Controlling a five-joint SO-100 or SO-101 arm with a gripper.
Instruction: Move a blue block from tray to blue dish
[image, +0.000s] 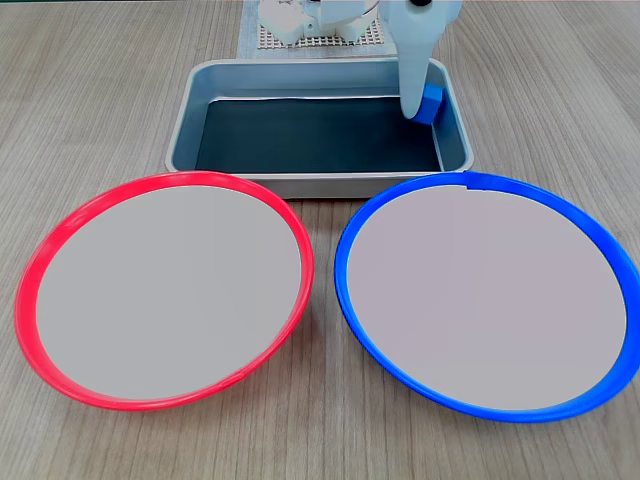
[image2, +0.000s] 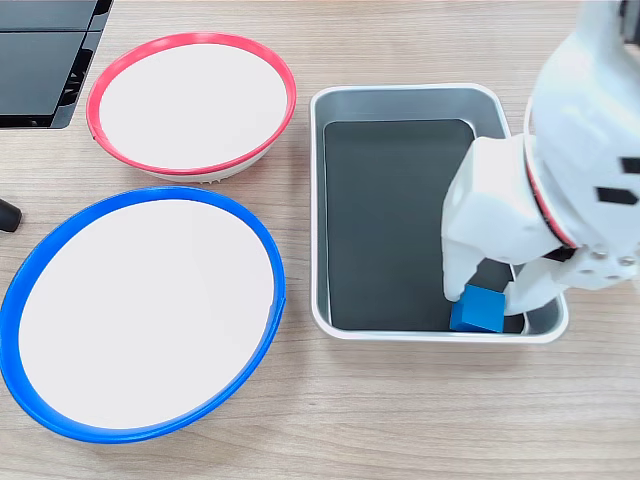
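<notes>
The blue block (image: 433, 103) (image2: 480, 310) rests on the dark floor of the tray (image: 300, 185) (image2: 400, 95), in its far right corner in a fixed view and its lower right corner in the other. My white gripper (image: 414, 108) (image2: 490, 293) reaches down into that corner. Its two fingers stand nearly parallel against opposite sides of the block, shut on it. The blue dish (image: 490, 300) (image2: 140, 310) lies empty on the table beside the tray.
A red-rimmed dish (image: 165, 290) (image2: 190, 100), also empty, sits beside the blue one. The arm's base stands on a white perforated mat (image: 320, 40) behind the tray. A black panel (image2: 40, 60) lies at the table's corner. Bare wood lies around the dishes.
</notes>
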